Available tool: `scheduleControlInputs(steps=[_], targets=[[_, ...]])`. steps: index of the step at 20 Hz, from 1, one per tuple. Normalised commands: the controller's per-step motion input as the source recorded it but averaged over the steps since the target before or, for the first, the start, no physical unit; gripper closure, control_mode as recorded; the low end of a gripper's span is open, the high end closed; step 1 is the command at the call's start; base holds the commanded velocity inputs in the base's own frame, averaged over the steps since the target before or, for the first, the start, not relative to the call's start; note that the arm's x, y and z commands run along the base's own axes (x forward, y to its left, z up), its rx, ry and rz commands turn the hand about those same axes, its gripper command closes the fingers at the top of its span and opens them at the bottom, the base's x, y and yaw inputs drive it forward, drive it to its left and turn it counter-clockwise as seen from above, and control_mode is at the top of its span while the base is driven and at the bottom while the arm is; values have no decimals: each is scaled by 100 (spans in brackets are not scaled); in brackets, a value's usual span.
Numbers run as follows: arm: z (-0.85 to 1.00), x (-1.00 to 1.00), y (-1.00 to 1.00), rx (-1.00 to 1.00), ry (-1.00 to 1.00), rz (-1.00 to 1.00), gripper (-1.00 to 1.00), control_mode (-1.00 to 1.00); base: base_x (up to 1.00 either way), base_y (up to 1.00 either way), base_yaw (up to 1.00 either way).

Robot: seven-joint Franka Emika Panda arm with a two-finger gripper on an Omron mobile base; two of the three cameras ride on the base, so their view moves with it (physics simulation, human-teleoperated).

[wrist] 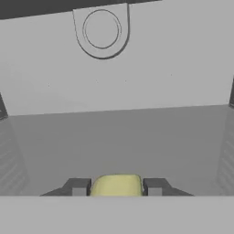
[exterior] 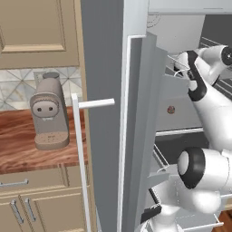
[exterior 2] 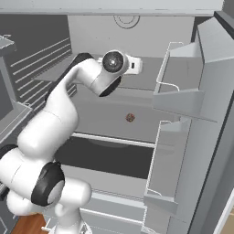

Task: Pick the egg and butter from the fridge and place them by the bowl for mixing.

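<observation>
- My claw (wrist: pixel 117 187) is pinched tight on the small pale yellow-green butter lump (wrist: pixel 117 185), up inside the tall grey fridge (exterior 2: pixel 137 41).
- The tiny brownish-grey egg ball (exterior 2: pixel 130 117) sits on a lower shelf, well apart.

The egg (exterior 2: pixel 130 118) sat on a grey shelf (exterior 2: pixel 109 121) inside the open fridge (exterior: pixel 106 54). A brown coffee machine (exterior: pixel 49 117) stood on the wooden table (exterior: pixel 18 145).
</observation>
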Motion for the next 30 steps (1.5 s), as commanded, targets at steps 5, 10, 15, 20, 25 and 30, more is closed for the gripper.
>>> scheduleControlInputs(steps=[5, 10, 15, 20, 25, 30], targets=[[37, -100, 57, 2, 23, 8, 100, -100, 0, 0, 0], [46, -100, 26, 5, 51, 1, 100, -100, 0, 0, 0], [-77, -100, 13, 0, 42, 0, 100, -100, 0, 0, 0], [-92, -87, 11, 0, 11, 7, 100, -100, 0, 0, 0], [-25, -11, 0, -4, -25, 1, 100, -100, 0, 0, 0], [-13, -29, 0, -5, -24, 0, 100, 100, -40, 0, 1]])
